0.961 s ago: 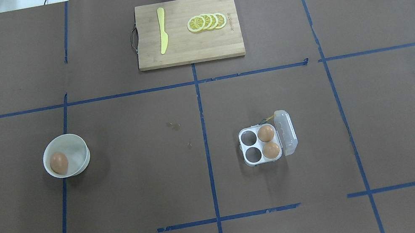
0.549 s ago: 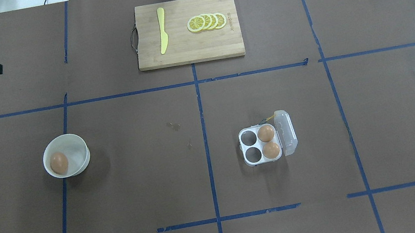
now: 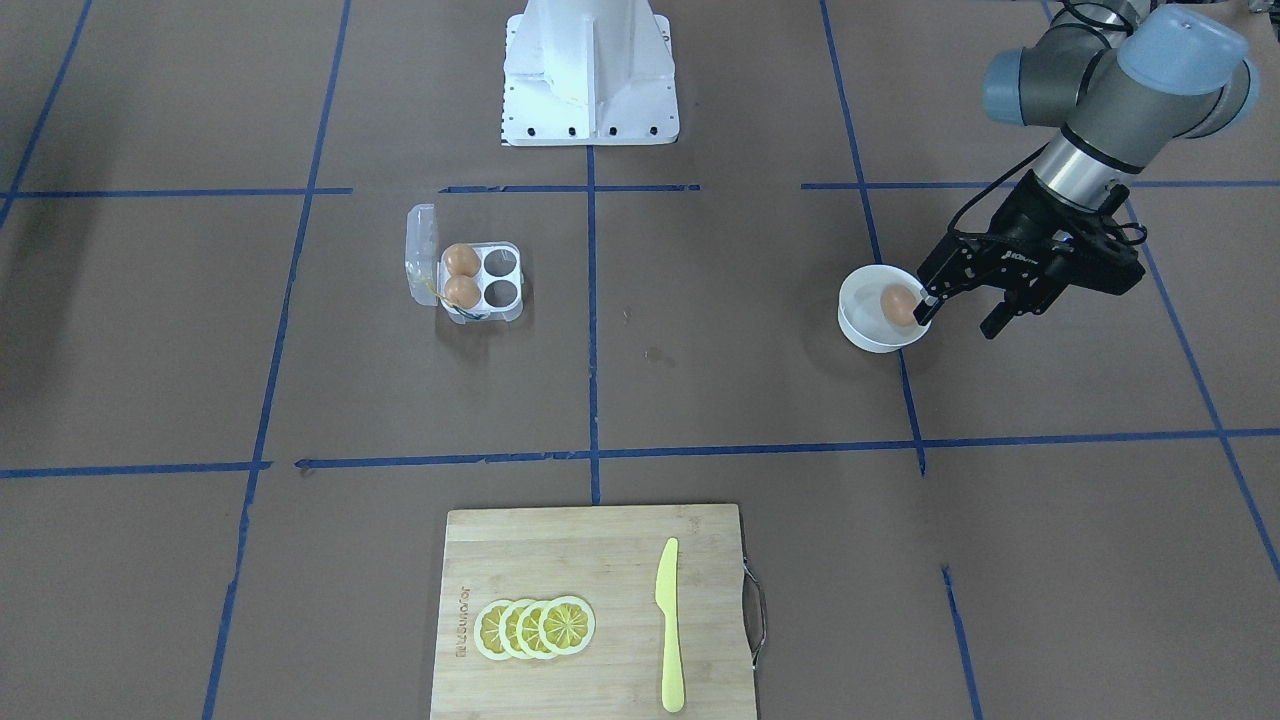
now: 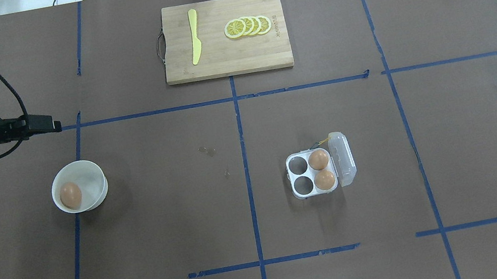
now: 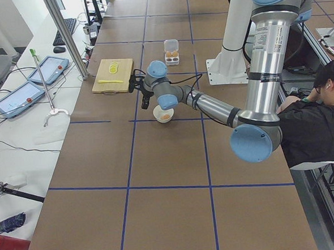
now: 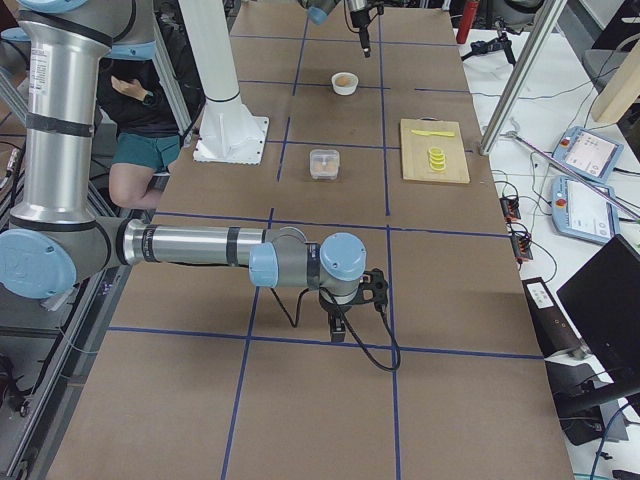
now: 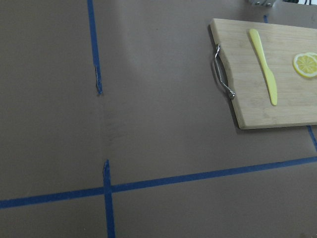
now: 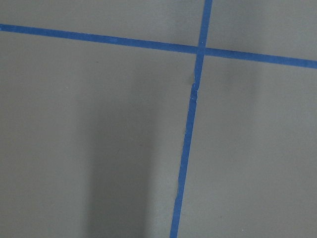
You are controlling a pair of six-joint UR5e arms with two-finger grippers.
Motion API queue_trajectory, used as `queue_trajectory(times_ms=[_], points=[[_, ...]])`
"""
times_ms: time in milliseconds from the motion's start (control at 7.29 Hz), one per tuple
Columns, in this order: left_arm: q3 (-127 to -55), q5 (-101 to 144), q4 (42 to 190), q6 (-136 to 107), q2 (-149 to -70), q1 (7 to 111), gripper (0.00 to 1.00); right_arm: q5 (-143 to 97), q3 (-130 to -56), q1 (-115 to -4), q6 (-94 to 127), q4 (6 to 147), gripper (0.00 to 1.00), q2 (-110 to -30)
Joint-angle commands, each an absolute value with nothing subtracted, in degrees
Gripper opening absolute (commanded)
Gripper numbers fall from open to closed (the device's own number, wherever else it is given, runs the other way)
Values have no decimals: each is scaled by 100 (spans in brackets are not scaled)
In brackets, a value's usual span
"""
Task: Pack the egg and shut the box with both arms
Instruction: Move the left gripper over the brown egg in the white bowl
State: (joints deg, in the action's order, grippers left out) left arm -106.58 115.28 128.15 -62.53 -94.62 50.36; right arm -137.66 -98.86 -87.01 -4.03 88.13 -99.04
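Observation:
The egg [image 4: 70, 195] lies in a round white bowl [image 4: 91, 171] at the left; it also shows in the front view [image 3: 898, 305]. The box [image 4: 293, 178] stands open right of centre, its clear lid [image 4: 344, 158] folded out to the right. Two brown eggs [image 4: 318, 160] fill its right cups; the two left cups are empty. My left gripper [image 3: 960, 313] [image 4: 53, 126] is open and empty, raised above the table just beyond the bowl. My right gripper [image 6: 337, 328] shows only in the two side views, far from the box; I cannot tell its state.
A wooden cutting board [image 4: 228, 61] with a yellow knife [image 4: 193, 36] and lemon slices [image 4: 248, 26] lies at the far middle. The white pedestal [image 3: 590, 70] stands at the near edge. A seated person [image 5: 314, 127] is beside the table.
My left arm has swung in from the far left edge, moving right and nearer, toward the bowl. The egg, bowl and box have not moved.

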Motion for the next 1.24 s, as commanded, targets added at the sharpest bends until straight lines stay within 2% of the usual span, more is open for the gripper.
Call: queue_trajectory(times_ms=[0,275,1098], points=[[-11100,10963,12341,-6966,-9009,4372,76,-13764,-9870,-8701,-404,8815,100,-9905],[-10978,10679,12305,-7330,-9035,3947,75,-13764,-9870,-8701,-404,8816,100,-9940],[-10793,10512,12305,-7313,-9114,3814,74,-13764,-9870,-8701,-404,8824,100,-9958]])
